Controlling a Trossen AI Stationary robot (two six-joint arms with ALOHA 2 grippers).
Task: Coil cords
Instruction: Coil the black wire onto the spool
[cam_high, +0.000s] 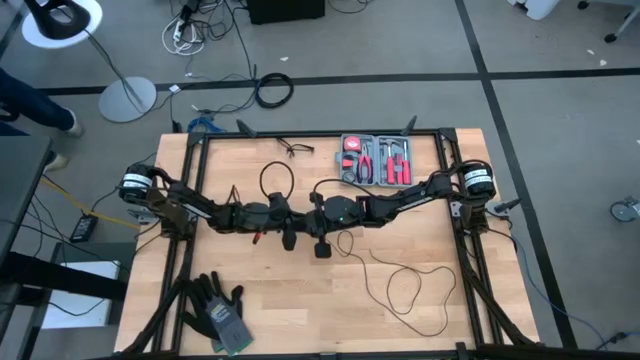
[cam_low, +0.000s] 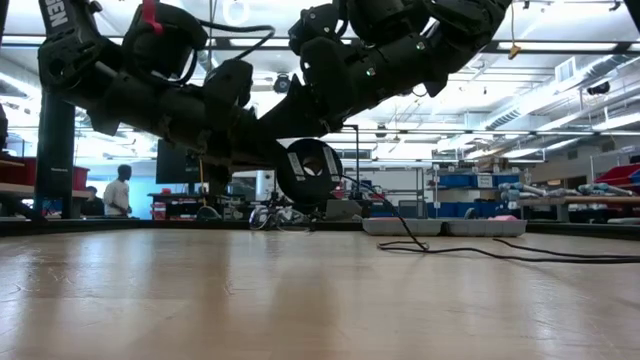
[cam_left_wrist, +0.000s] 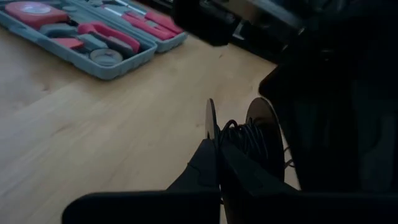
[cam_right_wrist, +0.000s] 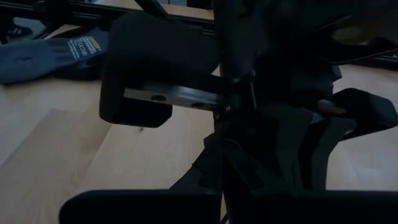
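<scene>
A: One wooden desk (cam_high: 300, 310) fills the centre of the overhead frame, two dark arms meeting at its middle. How do they stand?

B: The left end effector (cam_high: 287, 238) and the right end effector (cam_high: 322, 246), side by side at frame centre, both have fingers pressed together.

A: And the smaller items?

B: One grey tool case (cam_high: 376, 160) at upper centre, one pair of gloves (cam_high: 218, 312) at lower left. One thin black cord (cam_high: 420, 290) loops across the lower right, partly wound on a spool (cam_left_wrist: 261, 134) between the arms.
</scene>
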